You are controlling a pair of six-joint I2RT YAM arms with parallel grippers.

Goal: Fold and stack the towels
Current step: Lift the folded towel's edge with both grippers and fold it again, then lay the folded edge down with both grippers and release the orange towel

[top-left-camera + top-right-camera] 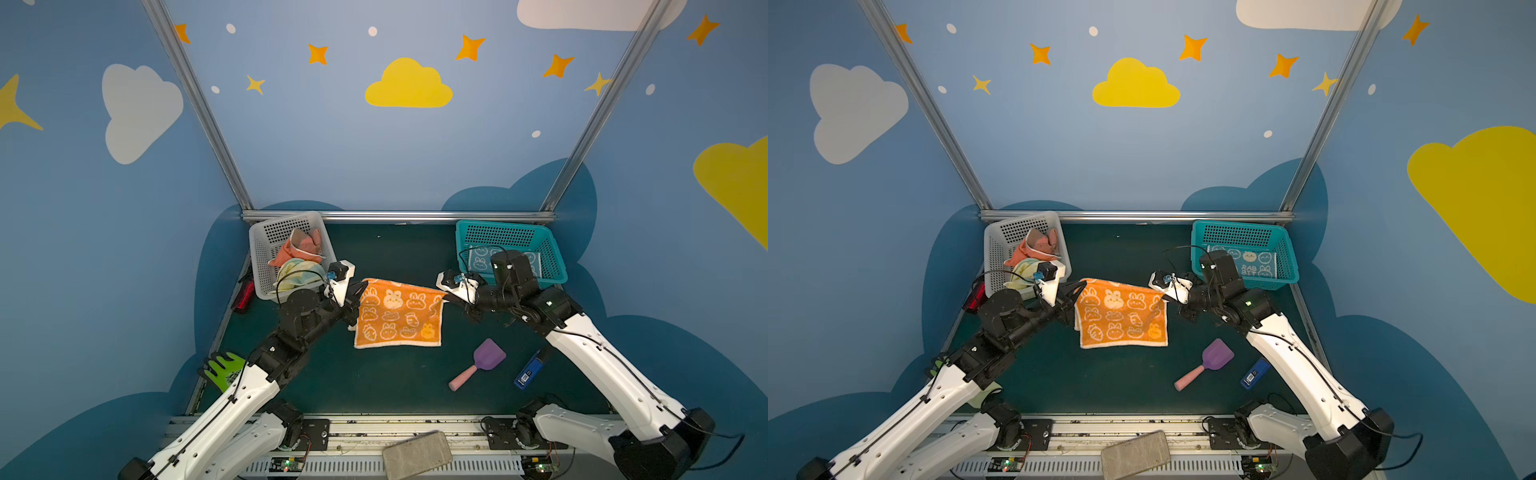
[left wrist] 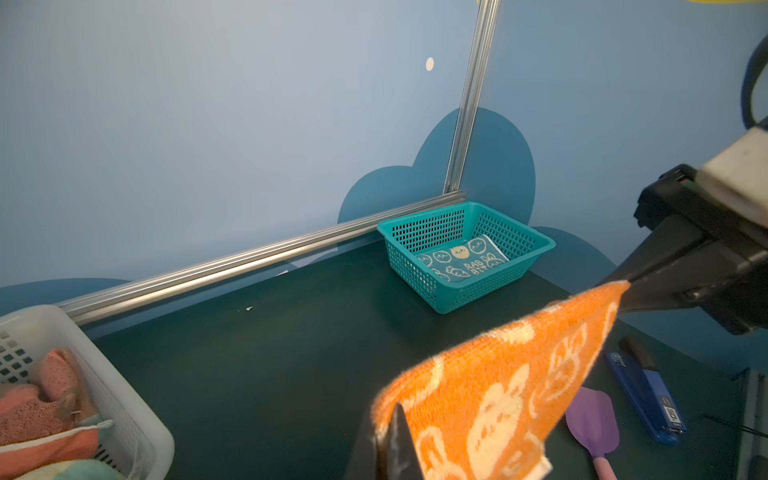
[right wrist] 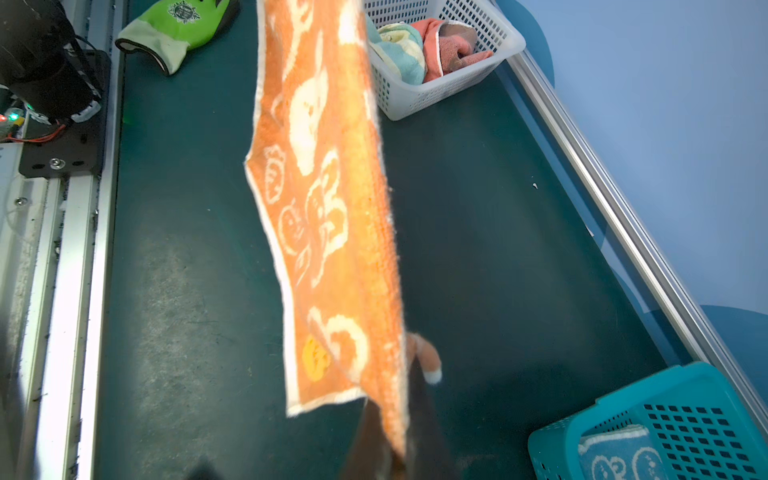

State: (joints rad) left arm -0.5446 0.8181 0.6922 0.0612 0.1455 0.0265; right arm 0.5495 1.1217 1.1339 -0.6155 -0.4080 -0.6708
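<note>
An orange towel [image 1: 399, 313] [image 1: 1121, 313] with white rabbits hangs stretched between both grippers above the dark green mat. My left gripper [image 1: 363, 284] [image 2: 390, 432] is shut on its upper left corner. My right gripper [image 1: 444, 296] [image 3: 409, 399] is shut on its upper right corner. The towel's lower edge reaches the mat in both top views. A folded blue towel [image 1: 482, 259] [image 2: 461, 259] with rabbits lies in the teal basket [image 1: 507, 224] at the back right. A salmon towel [image 1: 299, 247] [image 3: 453, 45] and a pale striped towel [image 1: 297, 272] sit crumpled in the white basket [image 1: 282, 220] at the back left.
A lime-green glove [image 1: 224, 370] [image 3: 178, 25] lies by the left arm. A purple scoop with a pink handle [image 1: 482, 361] and a blue stapler-like tool [image 1: 530, 370] lie front right. A red object [image 1: 244, 297] sits at the mat's left edge. A grey block [image 1: 417, 455] rests on the front rail.
</note>
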